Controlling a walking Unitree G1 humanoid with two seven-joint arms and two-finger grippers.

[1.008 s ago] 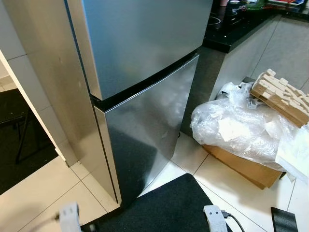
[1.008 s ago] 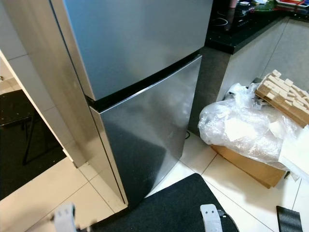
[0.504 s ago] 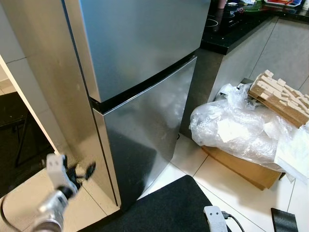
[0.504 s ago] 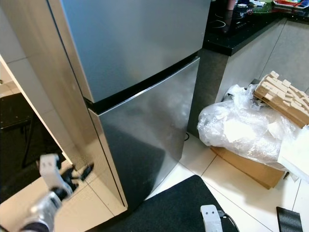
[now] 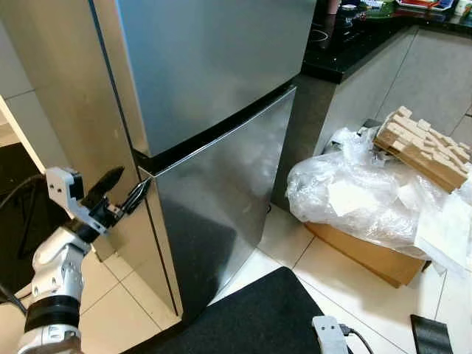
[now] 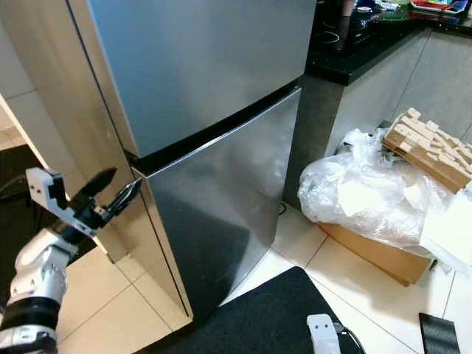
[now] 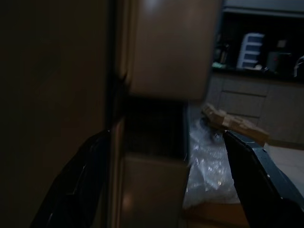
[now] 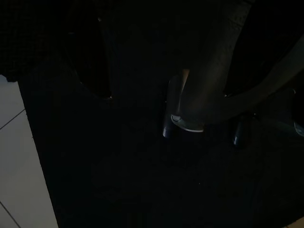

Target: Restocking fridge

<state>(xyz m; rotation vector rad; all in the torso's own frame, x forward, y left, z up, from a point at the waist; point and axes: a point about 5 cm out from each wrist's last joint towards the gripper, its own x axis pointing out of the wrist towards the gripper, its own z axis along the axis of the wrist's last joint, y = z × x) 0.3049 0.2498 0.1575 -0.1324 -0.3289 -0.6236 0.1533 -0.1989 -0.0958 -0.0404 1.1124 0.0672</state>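
The steel two-door fridge [image 5: 214, 96] stands shut, with a black seam [image 5: 221, 125] between its upper and lower doors. My left gripper [image 5: 136, 177] is raised at the fridge's left front corner, level with that seam. It is open, and its black fingers [image 6: 99, 181] hold nothing. In the left wrist view the left gripper [image 7: 166, 137] straddles the corner edge of the fridge at the seam. My right arm [image 5: 328, 333] hangs idle low over the mat, and its wrist view is very dark.
A black mat [image 5: 258, 317] lies on the white tiles before the fridge. To the right, a clear plastic bag [image 5: 354, 199] covers a cardboard box [image 5: 369, 254], with a piece of cardboard packaging on top of it. A black counter [image 5: 346, 44] adjoins the fridge. A tiled wall [image 5: 15, 88] stands to the left.
My left arm has risen from near the floor to the fridge's left front corner at seam height, fingers open. The camera has shifted slightly.
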